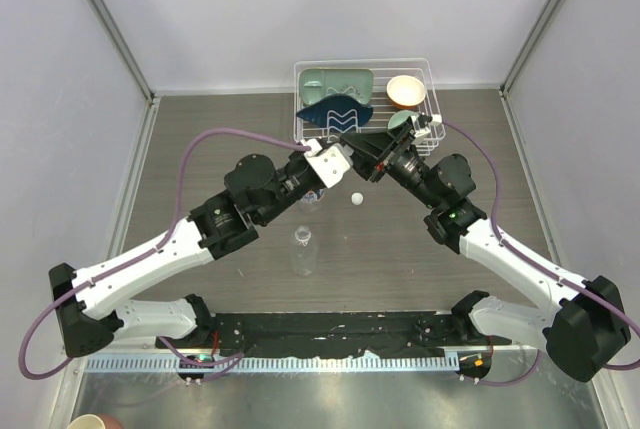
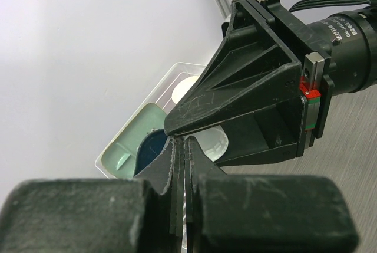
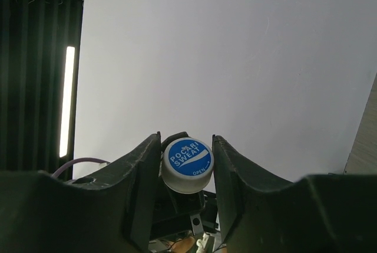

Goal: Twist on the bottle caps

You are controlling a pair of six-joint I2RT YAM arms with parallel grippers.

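My right gripper [image 1: 364,147] [image 3: 187,147] is closing on a white bottle cap [image 3: 187,164] with a blue printed top in the air. The cap's ridged side also shows in the left wrist view [image 2: 215,142], between the right gripper's black fingers [image 2: 247,82]. My left gripper [image 1: 344,149] [image 2: 181,142] is shut, its tips right next to that cap. A second white cap [image 1: 355,199] lies on the table. One clear bottle [image 1: 311,199] is partly hidden under my left gripper. The other clear bottle [image 1: 303,249] stands nearer the arms.
A white wire rack [image 1: 430,99] stands at the back, just behind both grippers. It holds a green tray [image 1: 338,81], a dark blue bowl [image 1: 335,111] and an orange bowl [image 1: 405,91]. Grey walls close the table on three sides.
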